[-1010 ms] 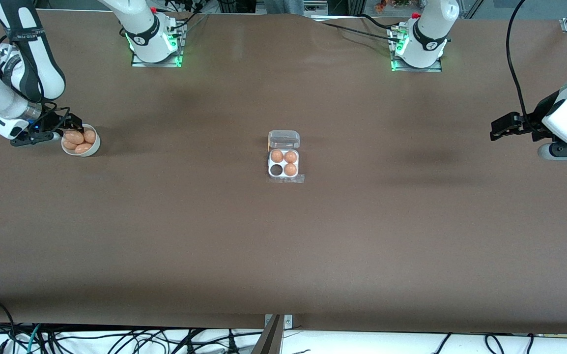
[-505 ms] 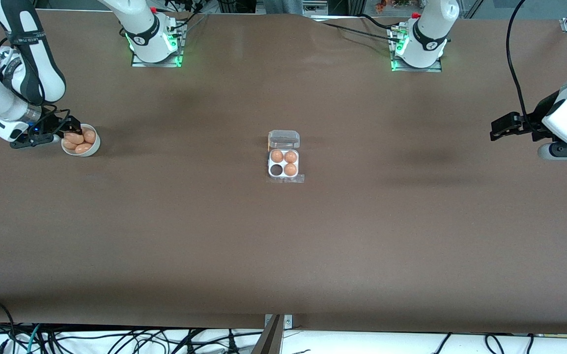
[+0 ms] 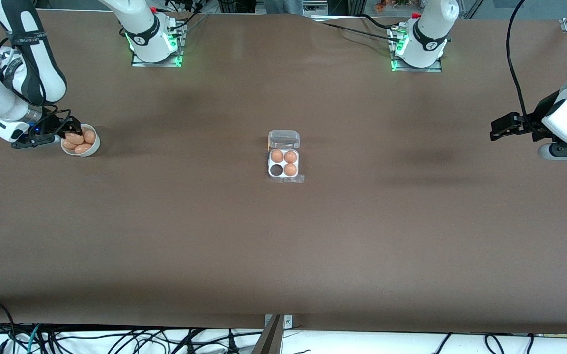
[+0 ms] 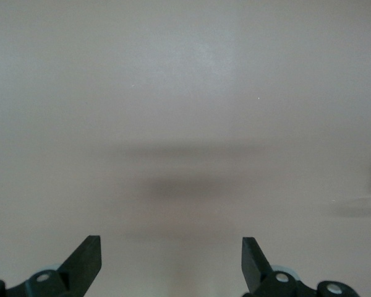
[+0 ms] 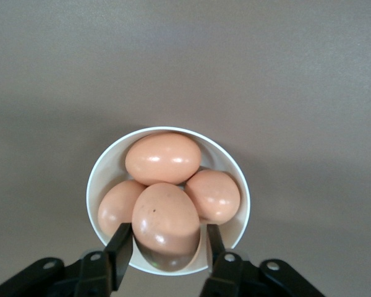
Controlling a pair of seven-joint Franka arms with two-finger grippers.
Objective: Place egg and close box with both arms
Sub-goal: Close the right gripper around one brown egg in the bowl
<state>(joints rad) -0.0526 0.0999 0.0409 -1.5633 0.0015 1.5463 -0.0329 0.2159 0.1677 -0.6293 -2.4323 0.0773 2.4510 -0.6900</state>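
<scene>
A white bowl (image 3: pixel 90 149) (image 5: pixel 232 162) near the right arm's end of the table holds several brown eggs. My right gripper (image 3: pixel 73 133) (image 5: pixel 168 238) reaches into it, its fingers closing on the sides of the egg (image 5: pixel 166 219) that lies on top of the pile. The box (image 3: pixel 283 176) sits mid-table with its clear lid (image 3: pixel 284 139) open. Three cells hold eggs, and the cell (image 3: pixel 276 170) nearer the front camera, on the right arm's side, is empty. My left gripper (image 3: pixel 497 129) (image 4: pixel 171 253) is open and empty, waiting over bare table at the left arm's end.
The brown table (image 3: pixel 283 246) stretches wide between the bowl and the box. The arm bases (image 3: pixel 153 42) (image 3: pixel 418 46) stand along the table's edge farthest from the front camera. Cables (image 3: pixel 116 339) hang below the edge nearest it.
My right gripper has shifted slightly at the bowl and settled lower among the eggs. The left arm and the box have not moved.
</scene>
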